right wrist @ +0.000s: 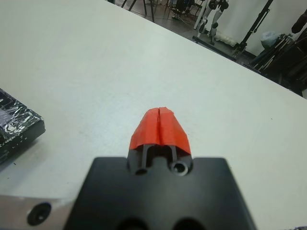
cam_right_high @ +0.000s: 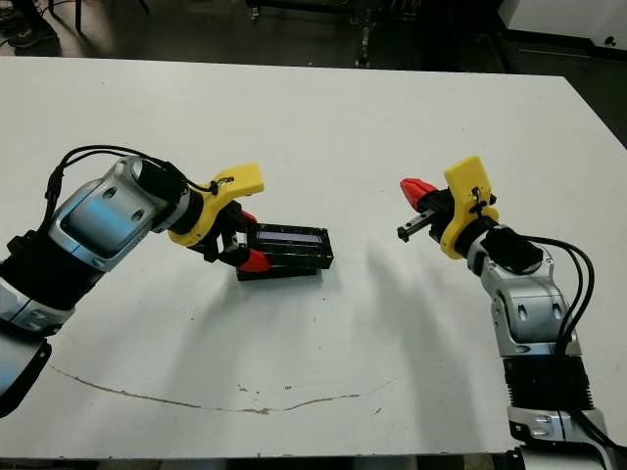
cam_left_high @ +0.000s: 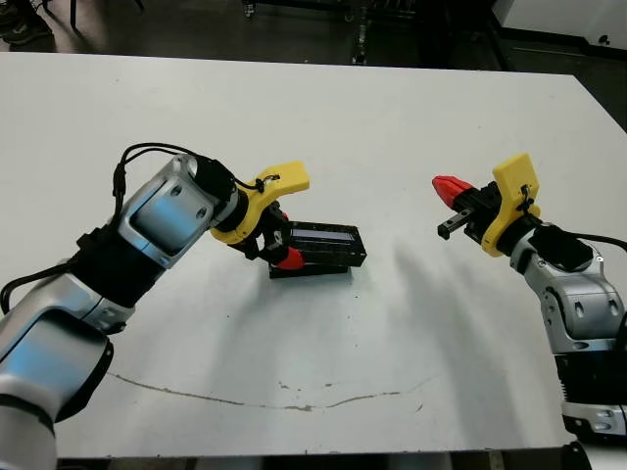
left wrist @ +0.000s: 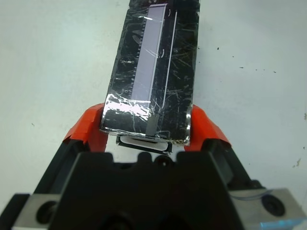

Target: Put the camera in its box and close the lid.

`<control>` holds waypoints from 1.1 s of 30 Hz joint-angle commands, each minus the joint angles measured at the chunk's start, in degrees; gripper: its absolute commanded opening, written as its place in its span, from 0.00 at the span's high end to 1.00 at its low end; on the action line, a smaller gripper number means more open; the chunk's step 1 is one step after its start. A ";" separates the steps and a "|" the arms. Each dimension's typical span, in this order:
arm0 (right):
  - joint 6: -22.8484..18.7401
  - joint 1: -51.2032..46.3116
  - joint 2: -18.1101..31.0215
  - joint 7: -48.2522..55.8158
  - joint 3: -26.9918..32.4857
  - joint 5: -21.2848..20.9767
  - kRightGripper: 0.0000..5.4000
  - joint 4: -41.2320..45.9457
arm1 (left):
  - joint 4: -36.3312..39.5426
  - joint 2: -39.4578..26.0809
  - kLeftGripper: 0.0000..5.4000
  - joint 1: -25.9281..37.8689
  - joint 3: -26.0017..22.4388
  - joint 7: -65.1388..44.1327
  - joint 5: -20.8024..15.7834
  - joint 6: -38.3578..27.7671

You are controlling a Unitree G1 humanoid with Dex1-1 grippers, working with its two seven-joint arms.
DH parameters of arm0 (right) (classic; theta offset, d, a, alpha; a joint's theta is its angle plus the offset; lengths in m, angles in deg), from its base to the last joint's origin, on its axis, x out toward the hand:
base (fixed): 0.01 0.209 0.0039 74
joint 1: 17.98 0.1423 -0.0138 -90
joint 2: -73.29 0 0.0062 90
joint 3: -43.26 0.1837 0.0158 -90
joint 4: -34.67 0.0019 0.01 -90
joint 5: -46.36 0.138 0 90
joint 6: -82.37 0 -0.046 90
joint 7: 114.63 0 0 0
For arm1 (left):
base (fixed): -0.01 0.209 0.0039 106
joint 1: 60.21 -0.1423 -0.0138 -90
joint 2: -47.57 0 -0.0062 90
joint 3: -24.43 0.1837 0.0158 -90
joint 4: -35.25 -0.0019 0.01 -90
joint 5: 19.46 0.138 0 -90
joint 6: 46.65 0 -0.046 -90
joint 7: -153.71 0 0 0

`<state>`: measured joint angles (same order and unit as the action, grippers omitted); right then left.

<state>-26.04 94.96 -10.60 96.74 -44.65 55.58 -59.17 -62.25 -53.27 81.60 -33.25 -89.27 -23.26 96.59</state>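
The left gripper [left wrist: 149, 125] is pinching the glossy, stiff lid [left wrist: 153, 67] by its slippery end edges, over the box [left wrist: 142, 142]; the right gripper [right wrist: 159, 125] is hanging closed, empty.

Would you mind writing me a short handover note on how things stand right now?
Left gripper: fingers on either side of the near end of the lid, gripping it.
Right gripper: shut, empty, held above the table to the right, clear of everything.
The lid is held just above the box, whose white lining peeks out under the near end. The camera is not visible, presumably inside.
Left to do: lift the lid clear of the box.
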 commanded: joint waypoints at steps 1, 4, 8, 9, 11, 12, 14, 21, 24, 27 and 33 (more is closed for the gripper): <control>-0.62 -1.15 0.84 -0.25 0.04 -0.18 1.00 0.69 | 0.24 -3.48 0.39 -0.17 -0.21 2.43 3.31 -2.98; -0.47 -1.14 0.92 -0.16 -0.01 -0.27 1.00 0.64 | 0.90 -4.06 0.40 -1.43 0.79 2.98 4.87 -5.68; -0.38 -1.15 0.97 0.08 0.03 -0.07 1.00 0.51 | 0.93 -3.94 0.41 -2.54 1.47 3.65 6.43 -6.09; -0.22 -1.18 0.97 0.08 0.03 -0.09 1.00 0.48 | 0.60 -3.88 0.41 -2.73 1.61 3.66 6.70 -6.48; -0.23 -1.24 1.03 -0.06 0.01 -0.23 1.00 0.59 | 0.24 -3.94 0.41 -3.23 1.91 3.76 7.42 -7.74; -0.33 -1.24 1.10 -0.15 -0.04 -0.35 1.00 0.68 | 0.25 -4.06 0.41 -3.60 2.05 3.78 7.82 -8.79; -0.47 -1.21 1.07 -0.10 0.02 -0.23 1.00 0.65 | 0.09 -4.11 0.41 -4.09 2.25 3.78 8.52 -10.12; -0.19 -1.30 1.03 -0.20 0.01 -0.32 1.00 0.82 | -0.01 -2.82 0.41 -5.27 2.42 4.19 8.63 -7.71; -0.13 -1.38 1.04 -0.16 0.12 -0.22 1.00 0.90 | -0.44 -2.13 0.41 -4.94 1.77 3.58 7.62 -6.47; -0.02 -1.40 1.15 0.10 0.24 -0.05 1.00 0.76 | -2.26 -1.10 0.41 -3.79 0.09 2.26 5.71 -5.91; -0.67 -1.28 1.05 -0.20 0.13 -0.11 1.00 0.90 | -2.82 0.31 0.41 -2.85 -3.78 2.63 2.05 -0.75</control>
<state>-26.06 94.51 -10.44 96.74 -44.63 55.63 -58.61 -64.90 -53.11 79.26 -36.56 -86.36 -20.53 94.42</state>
